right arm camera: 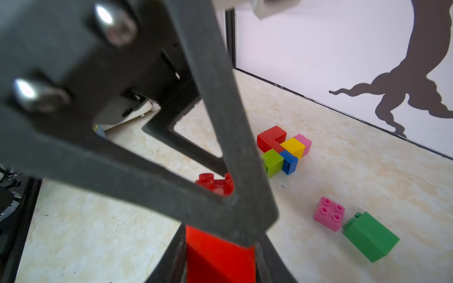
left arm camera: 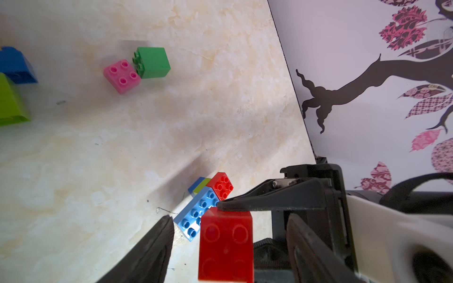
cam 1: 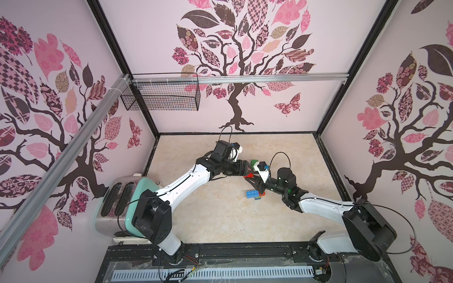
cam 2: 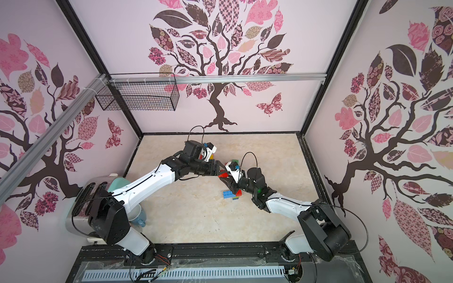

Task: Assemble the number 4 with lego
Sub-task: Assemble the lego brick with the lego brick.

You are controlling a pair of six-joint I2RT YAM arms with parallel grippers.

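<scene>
A: Item one, red brick point(left arm camera: 225, 245): where did you have it?

B: Off the bench point(cam 1: 220, 220), in the air between your two arms. Right claw point(right arm camera: 220, 245): clamped on it. Left claw point(left arm camera: 229, 216): jaws apart, one on each side of the brick, a gap showing on both sides.

A: Item two, the rest of the lego?

B: Blue stack point(cam 1: 253, 194), on the bench near the right claw. Joined group point(right arm camera: 282, 149) of red, yellow, pink, lime and blue, farther back. Pink brick point(right arm camera: 328, 213) and green brick point(right arm camera: 370, 236), loose, side by side, seemingly touching.

A: Hazards?

B: Three, by my reckoning. If your right claw let go before the left one bit, the brick would likely have dropped beside or onto the blue stack. The right claw's finger point(left arm camera: 245, 204) lay on the brick's edge, so your left jaws could have caught it on closing. An off-centre bite could have twisted the brick out of line for pressing on.
</scene>
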